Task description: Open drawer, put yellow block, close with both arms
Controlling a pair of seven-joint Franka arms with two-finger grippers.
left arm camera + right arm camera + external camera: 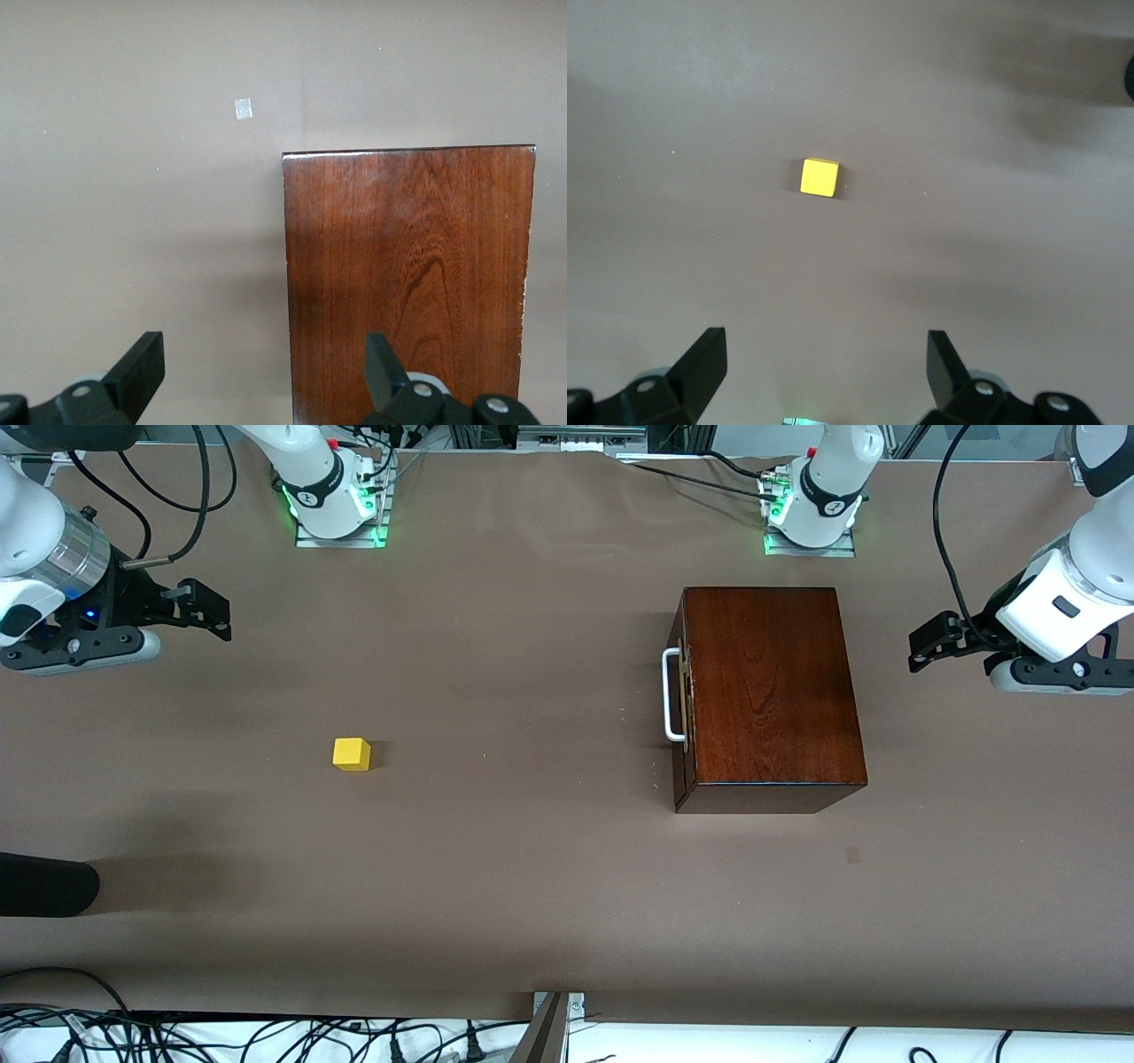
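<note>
The dark mahogany box (771,691) stands toward the left arm's end of the table. Its drawer is shut, and the white bar handle (671,695) faces the right arm's end. The yellow block (352,754) lies on the table toward the right arm's end, well apart from the box. My left gripper (920,646) is open and empty, in the air at the box's side away from the handle. The left wrist view shows the left gripper (263,367) over the box top's (407,283) edge. My right gripper (213,613) is open and empty. The right wrist view shows the right gripper (827,363) and the block (819,177) apart.
A dark rounded object (44,884) juts in at the table's edge near the right arm's end. A small tape mark (851,855) lies on the brown cover nearer the front camera than the box. The arm bases (337,505) stand along the robots' edge.
</note>
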